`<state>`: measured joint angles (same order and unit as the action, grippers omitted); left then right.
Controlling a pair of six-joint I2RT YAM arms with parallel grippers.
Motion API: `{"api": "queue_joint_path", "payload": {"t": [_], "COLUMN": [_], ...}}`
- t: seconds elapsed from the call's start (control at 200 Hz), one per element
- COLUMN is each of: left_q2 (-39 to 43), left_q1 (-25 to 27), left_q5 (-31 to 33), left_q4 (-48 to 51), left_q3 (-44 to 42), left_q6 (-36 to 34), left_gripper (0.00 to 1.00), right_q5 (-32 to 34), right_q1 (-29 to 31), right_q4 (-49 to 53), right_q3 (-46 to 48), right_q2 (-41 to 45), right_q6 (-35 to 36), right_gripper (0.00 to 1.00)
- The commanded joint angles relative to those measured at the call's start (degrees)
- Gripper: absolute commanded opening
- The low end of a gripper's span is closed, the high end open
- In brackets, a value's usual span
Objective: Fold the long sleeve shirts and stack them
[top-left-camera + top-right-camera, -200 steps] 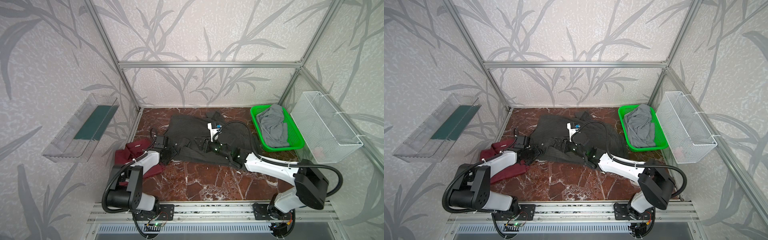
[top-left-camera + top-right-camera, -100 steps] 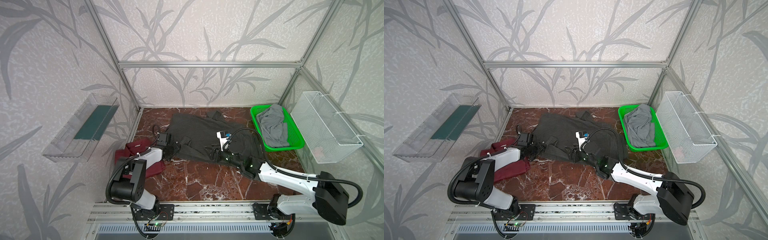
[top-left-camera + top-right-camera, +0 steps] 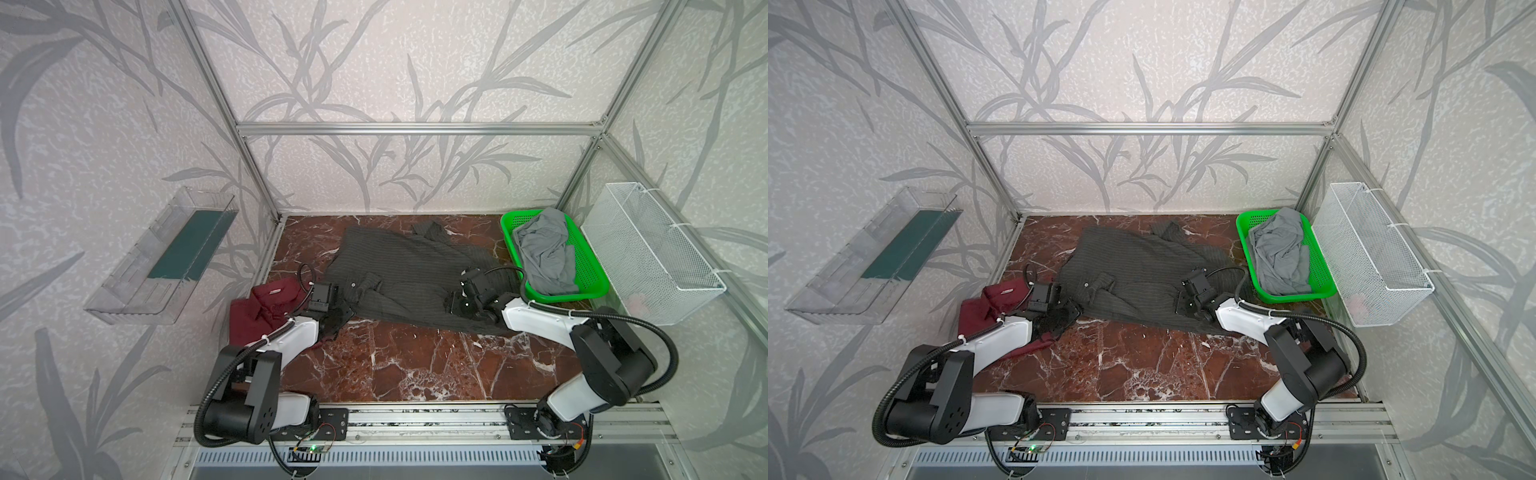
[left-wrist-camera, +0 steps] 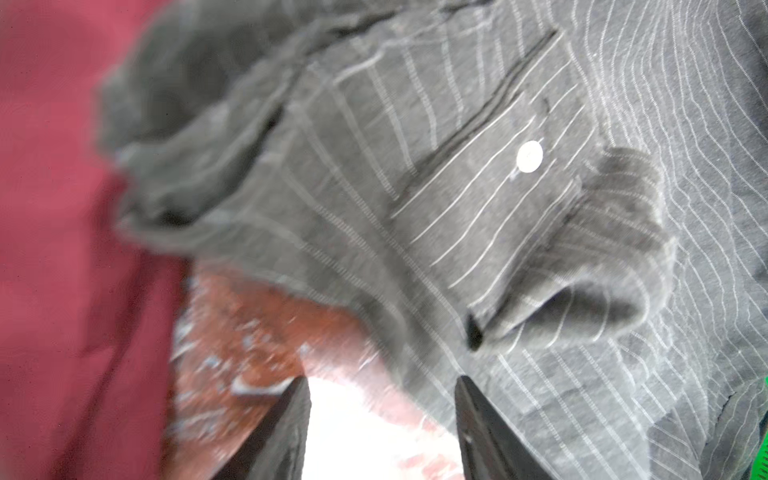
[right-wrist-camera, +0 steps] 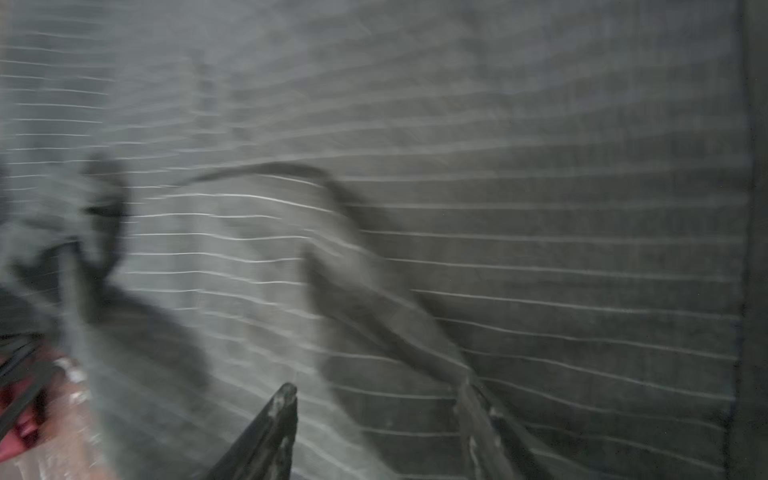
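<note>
Charcoal pinstriped shirt (image 3: 409, 266) lies spread but creased at centre. Maroon shirt (image 3: 264, 309) sits bunched at left. Left gripper (image 4: 381, 382) and right gripper (image 5: 378, 386): jaws parted.

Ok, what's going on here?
The charcoal pinstriped shirt lies spread but rumpled on the marble table, apparently being arranged for folding. The left gripper is at its left edge and the right gripper is over its right side, both with jaws apart. The maroon shirt lies to its left; nothing is stacked yet.

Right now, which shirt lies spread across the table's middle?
The charcoal pinstriped shirt; the maroon shirt sits bunched near the left edge of the table.
</note>
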<state>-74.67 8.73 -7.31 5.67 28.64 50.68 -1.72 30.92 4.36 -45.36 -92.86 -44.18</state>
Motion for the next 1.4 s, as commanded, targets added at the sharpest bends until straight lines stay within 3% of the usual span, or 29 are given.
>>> {"api": "queue_joint_path", "payload": {"t": [0.0,0.125,0.395,0.54,0.745,0.935,1.13,1.26,1.395], "left_q2": [3.65,9.84,31.71,35.33,22.52,10.71,-3.19,-10.1,-15.1], "left_q1": [0.43,0.96,2.78,2.95,4.01,9.53,14.68,19.01,20.24], "left_q5": [1.08,0.66,2.22,2.28,2.5,4.34,3.35,4.52,6.57], "left_q4": [2.3,5.26,20.13,24.69,24.02,21.59,21.16,21.17,23.24], "left_q3": [-2.62,-5.51,-7.86,-6.11,1.55,9.74,19.79,24.48,26.81], "left_q6": [0.92,1.53,2.85,1.6,-5.88,-9.94,-13.11,-14.57,-16.37], "left_gripper": [0.57,0.57,0.57,0.57,0.58,0.59,0.59,0.59,0.58], "right_q5": [-4.65,-2.54,0.31,1.06,-0.83,-4.4,-3.35,-3.65,-4.27], "right_q1": [-2.56,-2.84,-2.85,-2.95,-2.93,-2.9,-2.8,-2.73,-2.7], "right_q4": [5.94,7.24,13.03,15.93,17.78,21.01,23.25,23.61,24.32], "right_q3": [-0.74,2.46,12.55,17.75,16.91,11.26,8.56,8.1,8.23], "right_q2": [-1.84,1.36,12.02,19.92,24.3,25.58,30.26,32.49,33.49], "right_q6": [-3.93,-4.64,-0.81,0.42,4.71,10.34,13.5,14.8,16.03], "right_gripper": [0.61,0.61,0.61,0.61,0.62,0.63,0.64,0.65,0.65]}}
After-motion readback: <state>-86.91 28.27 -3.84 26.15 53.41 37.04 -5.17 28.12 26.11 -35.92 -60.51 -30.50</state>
